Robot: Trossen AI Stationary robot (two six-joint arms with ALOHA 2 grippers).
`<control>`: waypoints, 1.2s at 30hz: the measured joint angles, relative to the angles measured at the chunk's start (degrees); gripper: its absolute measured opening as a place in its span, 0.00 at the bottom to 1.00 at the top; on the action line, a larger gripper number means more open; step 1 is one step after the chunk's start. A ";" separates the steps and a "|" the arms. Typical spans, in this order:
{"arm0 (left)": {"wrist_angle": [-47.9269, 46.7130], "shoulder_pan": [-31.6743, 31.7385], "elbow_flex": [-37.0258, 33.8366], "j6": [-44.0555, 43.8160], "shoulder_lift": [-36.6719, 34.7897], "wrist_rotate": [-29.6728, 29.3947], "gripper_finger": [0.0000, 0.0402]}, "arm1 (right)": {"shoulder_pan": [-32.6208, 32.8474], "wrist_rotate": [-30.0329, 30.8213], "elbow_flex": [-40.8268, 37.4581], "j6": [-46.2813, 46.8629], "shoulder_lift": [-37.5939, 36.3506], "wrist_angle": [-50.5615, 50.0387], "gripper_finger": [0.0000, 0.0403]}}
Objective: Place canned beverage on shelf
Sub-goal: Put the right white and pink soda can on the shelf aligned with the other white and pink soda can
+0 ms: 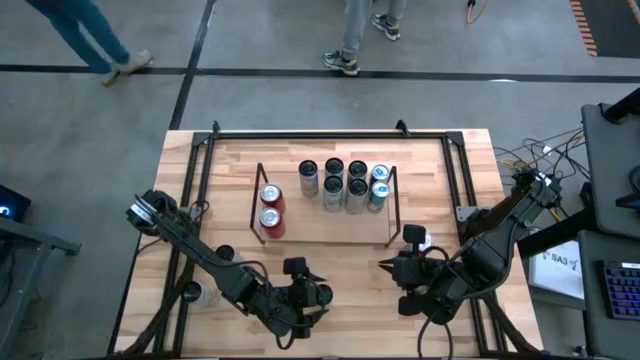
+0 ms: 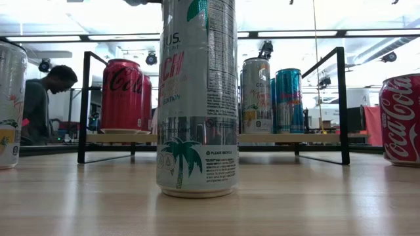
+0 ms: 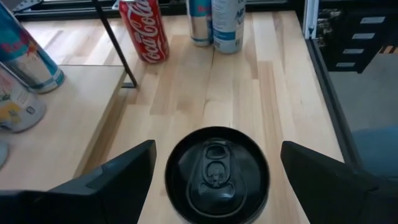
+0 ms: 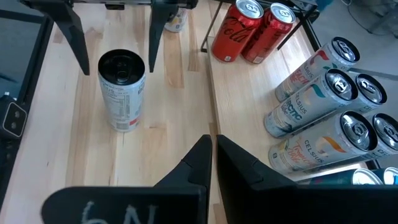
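Directly beneath the left end effector (image 3: pixel 211 171) stands the can (image 1: pixel 300 272) — upright, lower centre, between spread-open fingers, the shelf (image 1: pixel 325 237) just above; the closed right end effector (image 1: pixel 385 266) waits beside.

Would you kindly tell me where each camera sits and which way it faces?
High: overhead, straight down on the shelf, both arms.
Low: table height, level past the tall can; no arm shows.
Left wrist: above that can, open left claw.
Right wrist: behind the shut right claw, facing that can.
All share it.
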 joint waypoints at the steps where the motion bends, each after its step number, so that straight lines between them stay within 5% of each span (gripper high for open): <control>1: 1.05 0.00 -0.52 -0.03 0.00 0.39 0.82 | -0.01 0.00 0.00 0.00 0.00 0.00 0.03; 11: 12.79 1.21 -8.68 -3.77 0.30 1.83 0.82 | -0.01 0.03 -0.02 0.00 0.00 0.00 0.03; 17: 18.59 1.60 -11.06 -2.17 1.51 2.07 0.73 | -0.01 0.02 -0.02 0.01 0.00 -0.07 0.03; 22: 17.00 1.57 -9.59 0.63 1.51 -0.16 0.59 | -0.01 0.02 -0.02 0.02 0.00 -0.03 0.03; 36: 4.09 3.60 -0.77 0.01 -0.68 -14.82 0.59 | 0.01 0.02 -0.02 -0.07 0.00 -0.27 0.03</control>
